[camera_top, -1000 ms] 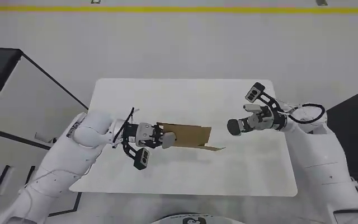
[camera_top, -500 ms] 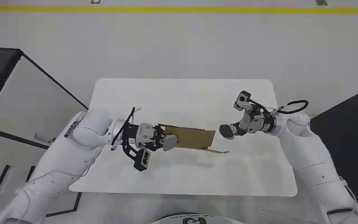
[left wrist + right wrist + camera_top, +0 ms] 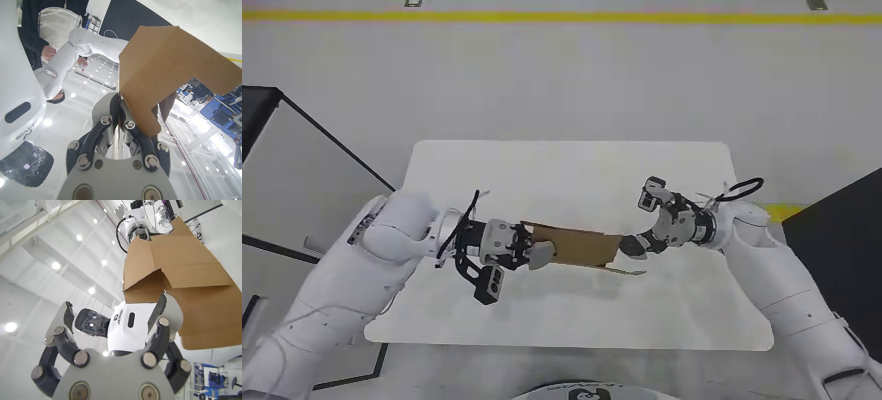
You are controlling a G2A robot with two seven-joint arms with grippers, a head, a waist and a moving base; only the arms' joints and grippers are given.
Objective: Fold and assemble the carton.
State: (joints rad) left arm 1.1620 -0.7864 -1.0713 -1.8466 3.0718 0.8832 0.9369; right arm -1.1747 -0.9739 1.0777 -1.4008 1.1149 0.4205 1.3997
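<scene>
Cardboard carton (image 3: 577,245) hangs over the middle of the table (image 3: 572,170), one end pinched by the left gripper (image 3: 533,250). The right gripper (image 3: 634,246), jaws wide apart, is at the other end; a hard push could twist it loose.

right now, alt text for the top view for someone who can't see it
A partly folded brown carton is held over a white table, the left gripper shut on one end. The right gripper, open, is at the opposite end.
</scene>
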